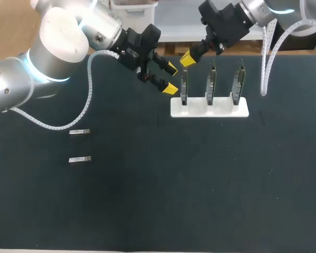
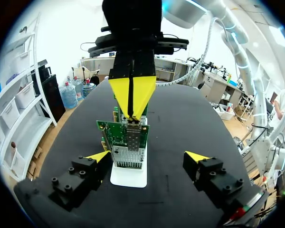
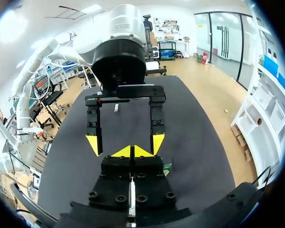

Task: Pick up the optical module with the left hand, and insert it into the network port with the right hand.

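Optical modules (image 1: 79,132) flat on table (image 1: 158,205)

Two silver optical modules (image 1: 79,132) flat, parallel

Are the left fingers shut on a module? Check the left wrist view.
No, the left fingers stand wide apart, one each side of the green card, gripping nothing.

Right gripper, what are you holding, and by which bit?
The right gripper is shut and holds nothing, over the green board. The left gripper holds nothing.
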{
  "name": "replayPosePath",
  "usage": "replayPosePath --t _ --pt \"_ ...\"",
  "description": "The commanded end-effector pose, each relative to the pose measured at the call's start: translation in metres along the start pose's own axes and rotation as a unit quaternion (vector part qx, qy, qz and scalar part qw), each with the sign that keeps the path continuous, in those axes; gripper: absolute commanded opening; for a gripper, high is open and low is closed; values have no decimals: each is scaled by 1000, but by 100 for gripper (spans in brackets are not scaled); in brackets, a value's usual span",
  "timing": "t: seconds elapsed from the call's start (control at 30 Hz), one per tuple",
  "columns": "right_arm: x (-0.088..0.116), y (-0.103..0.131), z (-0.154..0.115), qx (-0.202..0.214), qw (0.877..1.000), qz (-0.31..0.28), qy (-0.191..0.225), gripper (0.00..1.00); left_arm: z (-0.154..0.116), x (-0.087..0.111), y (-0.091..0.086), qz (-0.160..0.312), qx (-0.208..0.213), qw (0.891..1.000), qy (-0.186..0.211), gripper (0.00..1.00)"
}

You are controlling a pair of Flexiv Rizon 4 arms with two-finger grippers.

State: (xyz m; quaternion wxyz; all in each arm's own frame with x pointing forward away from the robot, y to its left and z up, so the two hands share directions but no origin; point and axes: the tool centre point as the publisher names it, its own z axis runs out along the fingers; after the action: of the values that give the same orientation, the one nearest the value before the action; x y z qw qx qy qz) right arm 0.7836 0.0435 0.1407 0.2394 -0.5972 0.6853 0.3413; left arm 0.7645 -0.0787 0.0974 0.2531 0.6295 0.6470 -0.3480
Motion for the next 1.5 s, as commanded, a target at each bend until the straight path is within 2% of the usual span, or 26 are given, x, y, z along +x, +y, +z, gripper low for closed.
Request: replayPosePath --t 0.03,1.03,1.33,1.5 --pt "7 -2 5 -2 1000 1 1 0 0 0 0 0 0 1000 2 100" --pt "23 -1 17 -17 1000 22 2 0 0 0 0 0 0 1000 2 100" --pt "13 6 5 -15 999 9 -28 0 0 0 0 0 0 1000 2 100" --pt "-1 10 -9 -26 997 -2 -78 0 0 0 0 0 0 1000 2 100"
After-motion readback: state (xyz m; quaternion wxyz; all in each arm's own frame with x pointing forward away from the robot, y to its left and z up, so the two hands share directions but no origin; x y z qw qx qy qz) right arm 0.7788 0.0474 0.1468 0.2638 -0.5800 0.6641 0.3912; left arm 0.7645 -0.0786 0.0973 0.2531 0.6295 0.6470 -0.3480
